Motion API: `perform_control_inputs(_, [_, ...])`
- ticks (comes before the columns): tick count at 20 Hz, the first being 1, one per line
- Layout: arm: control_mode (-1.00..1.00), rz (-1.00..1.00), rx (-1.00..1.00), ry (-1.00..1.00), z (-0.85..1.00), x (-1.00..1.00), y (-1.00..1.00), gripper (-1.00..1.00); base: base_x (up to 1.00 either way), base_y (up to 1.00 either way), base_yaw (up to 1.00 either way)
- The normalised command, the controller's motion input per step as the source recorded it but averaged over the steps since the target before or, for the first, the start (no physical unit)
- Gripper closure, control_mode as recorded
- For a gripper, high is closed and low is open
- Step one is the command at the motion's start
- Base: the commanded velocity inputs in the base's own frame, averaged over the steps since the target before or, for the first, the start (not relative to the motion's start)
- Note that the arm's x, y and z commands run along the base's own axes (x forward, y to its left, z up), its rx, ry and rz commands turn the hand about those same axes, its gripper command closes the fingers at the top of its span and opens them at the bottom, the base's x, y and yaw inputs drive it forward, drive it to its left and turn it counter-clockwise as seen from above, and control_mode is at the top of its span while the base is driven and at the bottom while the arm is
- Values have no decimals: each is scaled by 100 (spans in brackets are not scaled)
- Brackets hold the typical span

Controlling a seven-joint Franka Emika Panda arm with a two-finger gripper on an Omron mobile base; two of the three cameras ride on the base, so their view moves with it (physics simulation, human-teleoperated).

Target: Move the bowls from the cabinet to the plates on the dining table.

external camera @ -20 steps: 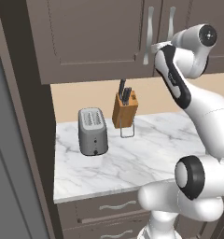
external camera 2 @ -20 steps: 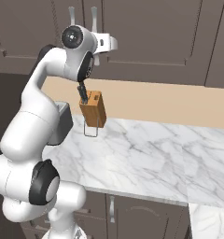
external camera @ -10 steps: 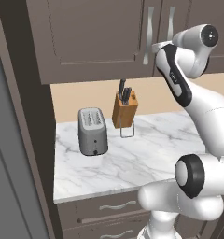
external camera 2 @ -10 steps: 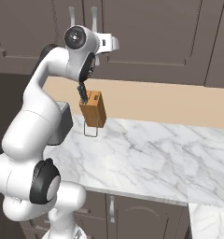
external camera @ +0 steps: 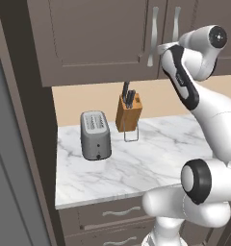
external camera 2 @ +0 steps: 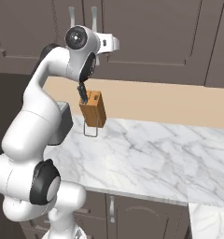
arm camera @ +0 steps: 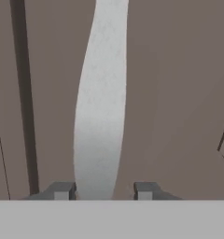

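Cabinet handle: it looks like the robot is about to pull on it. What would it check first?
1. Handle sits between the two fingertips in the hand view: ok.
2. Fingertips squeezing the handle: cannot tell; a gap shows on the right side.
3. Tool lined up on the handle rather than on the door panel: ok.
4. Cabinet doors shut, so the bowls are out of reach: not ok.
5. Knife block and toaster stand on the counter below the doors, clear of the door's swing: ok.
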Motion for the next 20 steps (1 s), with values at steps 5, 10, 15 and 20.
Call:
perform_control_inputs(5, [-100,0,0,0,0,-3,0,100,0,0,0])
perform_control_inputs(10, [-100,0,0,-9,2,-19,-5,100,0,0,0])
perform_control_inputs(15, [-100,1,0,-14,9,-34,-22,100,0,0,0])
perform_control_inputs(20, [-100,1,0,-15,19,-43,-33,100,0,0,0])
